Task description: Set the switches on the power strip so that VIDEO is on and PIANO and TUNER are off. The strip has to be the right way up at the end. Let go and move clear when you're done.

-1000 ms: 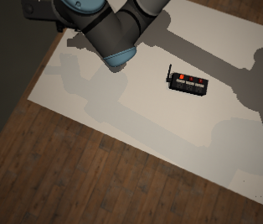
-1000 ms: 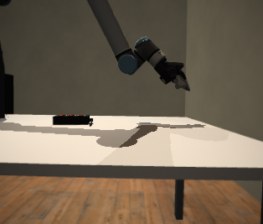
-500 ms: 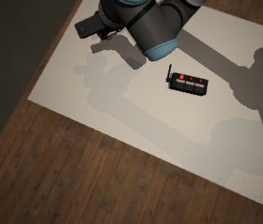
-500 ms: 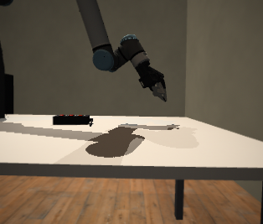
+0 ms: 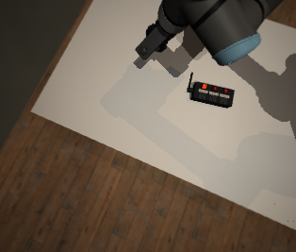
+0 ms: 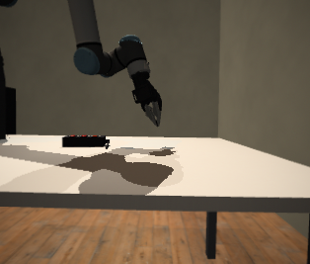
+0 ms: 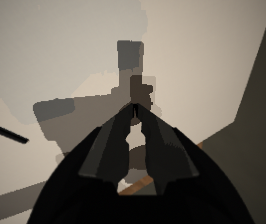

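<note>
The black power strip (image 5: 209,97) (image 6: 84,141) lies on the pale table top, switches and sockets facing up. In the top view its left switch (image 5: 205,86) glows bright orange-red; the middle switch (image 5: 215,89) and right switch (image 5: 225,91) are darker red. The labels are too small to read. A short black cord (image 5: 190,79) (image 7: 11,134) stands out at its left end. My gripper (image 5: 139,63) (image 6: 157,125) (image 7: 134,104) is shut with nothing between the fingertips. It hangs above the table, off the strip's cord end, touching nothing.
The table (image 5: 70,76) (image 6: 256,171) (image 7: 194,55) carries large arm shadows, some near the strip. The arm's blue-capped joint (image 5: 237,50) hangs above and behind the strip in the top view. The table's edge and corner show at the right in the wrist view.
</note>
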Robot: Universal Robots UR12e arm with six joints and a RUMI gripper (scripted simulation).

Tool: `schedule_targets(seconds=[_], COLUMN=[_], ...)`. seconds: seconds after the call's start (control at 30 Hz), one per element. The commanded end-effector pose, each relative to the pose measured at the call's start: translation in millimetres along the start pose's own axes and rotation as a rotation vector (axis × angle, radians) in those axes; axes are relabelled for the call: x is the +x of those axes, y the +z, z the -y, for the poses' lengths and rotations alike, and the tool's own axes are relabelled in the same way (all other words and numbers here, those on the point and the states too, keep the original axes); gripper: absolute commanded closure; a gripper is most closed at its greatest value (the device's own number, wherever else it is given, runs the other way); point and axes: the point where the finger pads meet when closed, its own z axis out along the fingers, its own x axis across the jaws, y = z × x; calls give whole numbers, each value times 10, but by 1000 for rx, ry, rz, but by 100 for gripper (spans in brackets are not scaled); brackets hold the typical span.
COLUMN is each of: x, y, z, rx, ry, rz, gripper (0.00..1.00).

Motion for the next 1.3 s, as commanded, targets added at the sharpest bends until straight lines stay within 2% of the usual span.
schedule_targets(seconds=[0.0,0.03,0.07,0.13,0.17,0.27,0.33,0.5,0.67,0.83,1.27], x=[-556,-699,-699,-973,-973,-1347,-1347,-1854,-2197,-2382,-2442], y=[-195,-245,-245,-352,-352,-517,-517,-779,-982,-1099,-1133], z=[-369,-454,-454,-612,-612,-818,-818,-1079,-1243,-1327,-1344], rx=[-12,-12,-12,-11,-11,-4,-4,14,33,45,50], ry=[-152,-188,-188,-255,-255,-346,-346,-467,-549,-593,-609], rz=[70,89,89,127,127,179,179,248,294,319,327], gripper=[100,100,100,100,100,100,100,100,100,100,100])
